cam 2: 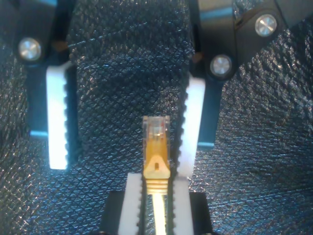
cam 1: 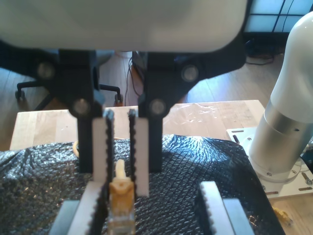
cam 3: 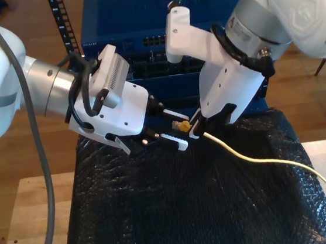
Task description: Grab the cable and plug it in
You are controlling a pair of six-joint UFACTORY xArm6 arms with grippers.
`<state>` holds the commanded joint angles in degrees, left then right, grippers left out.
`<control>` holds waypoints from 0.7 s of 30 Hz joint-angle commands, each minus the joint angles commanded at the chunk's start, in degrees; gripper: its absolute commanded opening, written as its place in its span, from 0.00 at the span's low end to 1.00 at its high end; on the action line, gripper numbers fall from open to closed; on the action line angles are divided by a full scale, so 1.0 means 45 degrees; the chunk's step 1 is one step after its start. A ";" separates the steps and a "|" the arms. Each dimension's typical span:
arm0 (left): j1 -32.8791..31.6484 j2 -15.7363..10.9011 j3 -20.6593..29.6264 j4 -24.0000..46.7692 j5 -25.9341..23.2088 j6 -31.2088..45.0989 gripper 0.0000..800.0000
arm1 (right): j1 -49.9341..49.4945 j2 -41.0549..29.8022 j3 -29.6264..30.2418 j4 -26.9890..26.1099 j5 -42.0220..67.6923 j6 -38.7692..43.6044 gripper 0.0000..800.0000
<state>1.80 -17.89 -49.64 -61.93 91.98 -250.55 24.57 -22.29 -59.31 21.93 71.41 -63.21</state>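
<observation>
— Where is the cable [cam 3: 261, 161]?

— Its clear plug [cam 2: 156, 142] is held off the black padded sheet [cam 3: 179, 214] that covers the wooden surface [cam 3: 33, 219]. The second tool [cam 3: 195, 131], on the arm at the exterior view's right, is clamped narrow on the yellow boot just behind the plug. The rest of the cable trails off to the exterior view's right, over the sheet.

— And the first tool [cam 3: 179, 131]?

— It faces the second one from the exterior view's left, with its toothed fingers [cam 2: 58, 122] spread wide. The plug sits between them, close beside one finger; whether it touches cannot be told.

— What lies beyond?

— A blue unit [cam 3: 139, 18] with ports, on the far side.
</observation>
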 joint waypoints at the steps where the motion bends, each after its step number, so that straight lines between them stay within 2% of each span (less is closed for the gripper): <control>1: -0.0020 0.0000 0.0059 0.0000 -0.0059 0.0000 0.49 | 0.0000 0.0000 0.0020 0.0000 0.0000 0.0000 0.01; 21: 0.0000 -0.0137 0.0156 -0.0020 -0.0313 0.0000 0.42 | -0.0020 0.0000 0.0059 0.0039 0.0039 0.0000 0.01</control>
<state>1.80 -18.51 -48.93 -62.02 90.57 -250.55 24.48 -22.29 -59.04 22.11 71.58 -63.21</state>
